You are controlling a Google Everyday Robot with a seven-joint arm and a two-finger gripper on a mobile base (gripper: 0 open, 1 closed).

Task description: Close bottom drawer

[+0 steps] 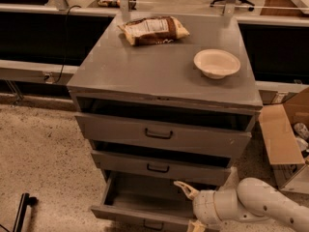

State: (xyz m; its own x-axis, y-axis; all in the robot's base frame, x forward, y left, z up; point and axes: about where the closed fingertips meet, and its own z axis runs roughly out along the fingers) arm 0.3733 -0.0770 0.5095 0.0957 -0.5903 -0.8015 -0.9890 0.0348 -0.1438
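The bottom drawer [145, 197] of the grey cabinet [159, 76] is pulled far out, its inside bare, its dark loop handle [153, 224] at the picture's lower edge. My gripper [190, 207] is at the drawer's right front corner, open, one cream finger [186, 189] pointing left over the drawer's inside and the other finger [195, 225] down by the drawer front. It holds nothing. The white arm [260, 207] comes in from the lower right.
The top drawer [161, 134] and middle drawer [161, 167] stand slightly out. A snack bag [153, 29] and a white bowl [217, 63] lie on the cabinet top. An open cardboard box [287, 141] is at right. A dark object [21, 211] is on the floor at lower left.
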